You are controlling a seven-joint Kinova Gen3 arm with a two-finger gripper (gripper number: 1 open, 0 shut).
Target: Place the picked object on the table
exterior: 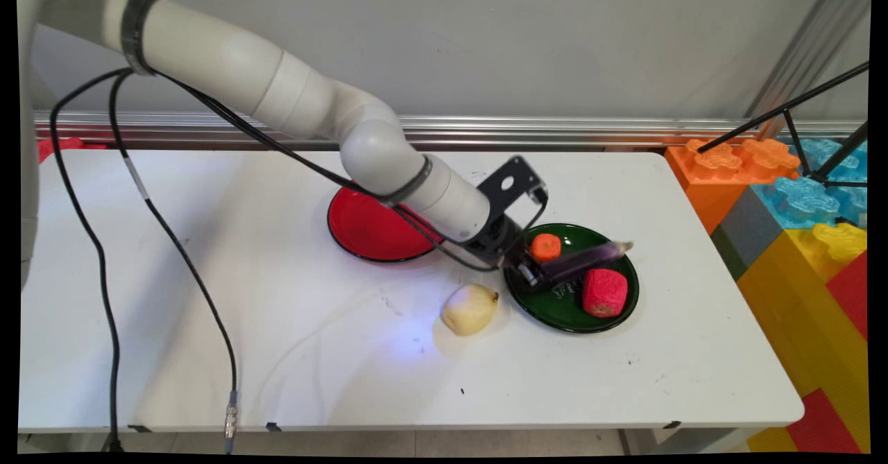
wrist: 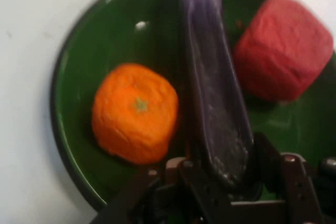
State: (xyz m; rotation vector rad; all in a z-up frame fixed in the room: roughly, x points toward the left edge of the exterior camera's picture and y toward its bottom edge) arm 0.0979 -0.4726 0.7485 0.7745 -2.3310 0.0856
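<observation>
1. A white table (exterior: pixel 277 353) spans the main view, its far edge against a grey wall with a metal rail.
2. The white arm (exterior: pixel 291 96) reaches in from the upper left, black cables (exterior: pixel 104 263) hanging from it to the table's near edge.
3. Large toy blocks (exterior: pixel 798 207) in orange, blue, yellow and red stand stacked just beyond the table's right end, with black tripod legs (exterior: pixel 798 110) crossing above them.
4. A red plate (exterior: pixel 361 232) lies near the table's middle, partly hidden by the arm's wrist.
5. A green plate (exterior: pixel 555 311) (wrist: pixel 84 66) lies just right of the red one, the two apart.
6. The black gripper (exterior: pixel 531 270) (wrist: pixel 220 182) sits low over the green plate's left rim, its fingers closed around one end of a purple eggplant (exterior: pixel 586 259) (wrist: pixel 210 87).
7. The eggplant stretches across the green plate toward its far right rim, passing between the two other items there.
8. A red apple-like fruit (exterior: pixel 605 292) (wrist: pixel 283 48) rests on the plate's near right side, just beside the eggplant.
9. A pale yellow pear (exterior: pixel 470 308) lies on the bare table just left of the green plate.
10. A small orange (exterior: pixel 546 246) (wrist: pixel 135 111) sits on the plate's far left side, close beside the eggplant.
</observation>
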